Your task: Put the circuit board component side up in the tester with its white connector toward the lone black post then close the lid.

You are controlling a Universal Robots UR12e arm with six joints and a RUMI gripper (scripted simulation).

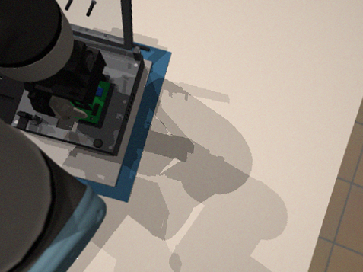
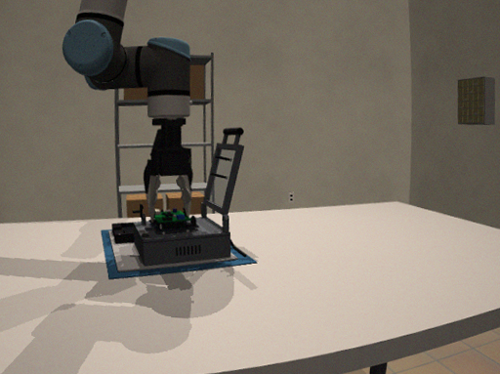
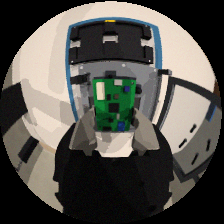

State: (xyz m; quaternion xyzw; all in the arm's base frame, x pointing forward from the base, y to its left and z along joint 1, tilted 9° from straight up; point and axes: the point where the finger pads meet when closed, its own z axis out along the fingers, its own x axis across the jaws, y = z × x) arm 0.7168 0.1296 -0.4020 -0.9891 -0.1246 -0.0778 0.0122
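The green circuit board lies component side up between my gripper's two fingers, over the dark grey tester. My gripper is shut on the board's long edges, right at the tester's top face. The board also shows in the top view and in the exterior view. Its white connector is at the end nearest the black tray. The tester's lid stands open and upright at the right. I cannot tell whether the pins are through the holes.
The tester and the tray sit on a blue mat on a white table. The open lid frame rises beside my arm. A metal shelf stands behind the table. The table edge runs along the right.
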